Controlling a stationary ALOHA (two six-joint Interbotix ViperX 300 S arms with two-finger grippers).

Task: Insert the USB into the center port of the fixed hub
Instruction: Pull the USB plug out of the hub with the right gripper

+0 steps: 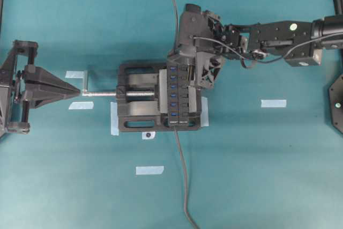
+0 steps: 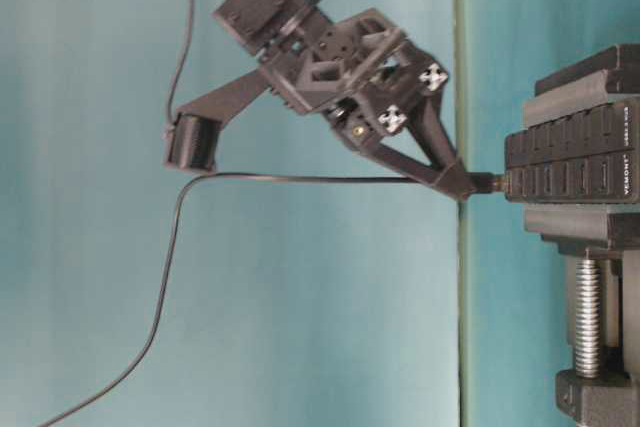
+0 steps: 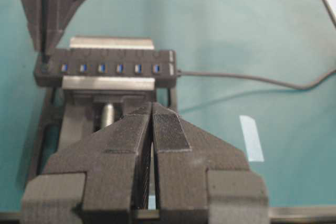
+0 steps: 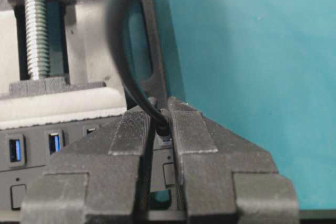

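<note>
Two grippers: right gripper (image 4: 160, 124) clamped on the USB (image 2: 484, 184) at the far end of the fixed hub (image 1: 178, 95), well off the center port (image 1: 173, 94); left gripper (image 3: 152, 129) closed, empty. Risk: wrong-port insertion. Table-level view alone shows the plug meeting the hub; overhead hides it.

USB (image 4: 161, 124) tip hidden between right pincer (image 4: 161, 129) fingers.

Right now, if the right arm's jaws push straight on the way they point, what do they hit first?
Probably the long black USB hub itself. The right gripper is shut on the small black USB plug, whose tip already sits at the hub's port face, seemingly at an end port rather than the center one; exact depth is unclear.
</note>
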